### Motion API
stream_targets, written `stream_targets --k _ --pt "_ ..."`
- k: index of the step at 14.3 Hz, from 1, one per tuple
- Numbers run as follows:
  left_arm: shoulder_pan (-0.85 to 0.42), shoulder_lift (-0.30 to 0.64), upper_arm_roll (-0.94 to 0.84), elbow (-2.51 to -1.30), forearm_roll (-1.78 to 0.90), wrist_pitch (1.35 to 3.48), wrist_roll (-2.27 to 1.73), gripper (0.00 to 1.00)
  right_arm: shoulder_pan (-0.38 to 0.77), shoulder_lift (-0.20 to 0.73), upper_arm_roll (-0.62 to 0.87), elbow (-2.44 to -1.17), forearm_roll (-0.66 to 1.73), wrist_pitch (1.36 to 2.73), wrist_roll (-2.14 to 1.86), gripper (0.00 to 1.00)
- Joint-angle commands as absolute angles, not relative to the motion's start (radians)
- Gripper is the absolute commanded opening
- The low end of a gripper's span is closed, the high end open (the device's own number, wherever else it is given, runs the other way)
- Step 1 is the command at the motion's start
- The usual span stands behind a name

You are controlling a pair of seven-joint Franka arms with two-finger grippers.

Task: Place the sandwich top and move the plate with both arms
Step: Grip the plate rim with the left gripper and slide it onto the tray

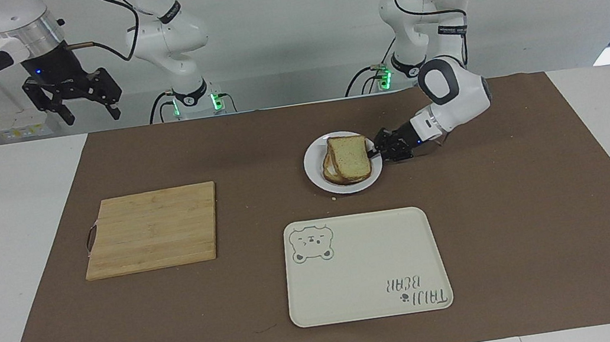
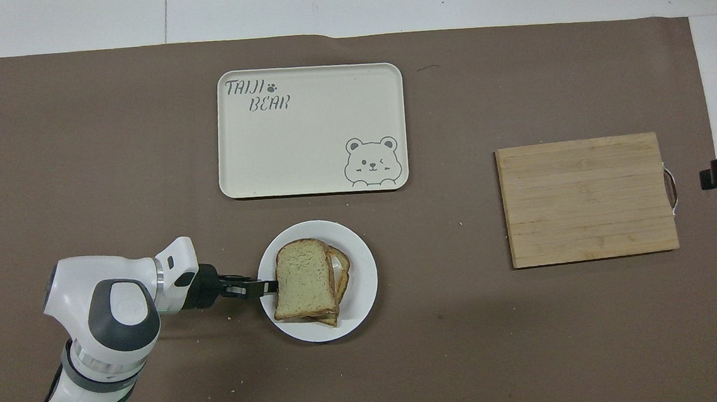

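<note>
The sandwich top [image 1: 350, 157] lies on the lower slices on the small white plate [image 1: 315, 168], which sits nearer to the robots than the tray. In the overhead view the sandwich top [image 2: 304, 278] covers most of the stack on the plate [image 2: 361, 276]. My left gripper [image 1: 377, 152] is low at the plate's rim on the left arm's side, turned sideways and shut on the rim; it also shows in the overhead view [image 2: 268, 287]. My right gripper [image 1: 89, 114] is open and empty, raised high over the table's edge at the right arm's end, where it waits.
A cream tray [image 1: 366, 269] with a bear drawing lies farther from the robots than the plate; it also shows in the overhead view [image 2: 310, 135]. A wooden cutting board [image 1: 152, 229] lies toward the right arm's end. A brown mat [image 1: 525, 211] covers the table.
</note>
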State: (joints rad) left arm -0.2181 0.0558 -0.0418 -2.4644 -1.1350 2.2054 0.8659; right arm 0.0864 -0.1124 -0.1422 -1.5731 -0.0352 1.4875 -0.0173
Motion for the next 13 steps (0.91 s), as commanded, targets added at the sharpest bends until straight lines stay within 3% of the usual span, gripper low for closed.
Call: stream_targets --k 1,6,13 --pt "-0.219 0.032 -0.026 -2.480 -1.161 2.154 0.888 0.00 0.083 -0.109 -0.146 -1.528 -0.058 1.471 -0.089 1.00" --pt "-0.123 0.067 -0.026 -2.390 -1.161 2.037 0.881 0.00 0.075 -0.141 -0.147 -1.578 -0.057 1.462 -0.091 1.00" --pt "-0.074 0.268 -0.026 -2.003 -1.151 1.884 0.609 0.00 0.048 -0.170 -0.183 -1.617 -0.057 1.460 -0.155 1.00"
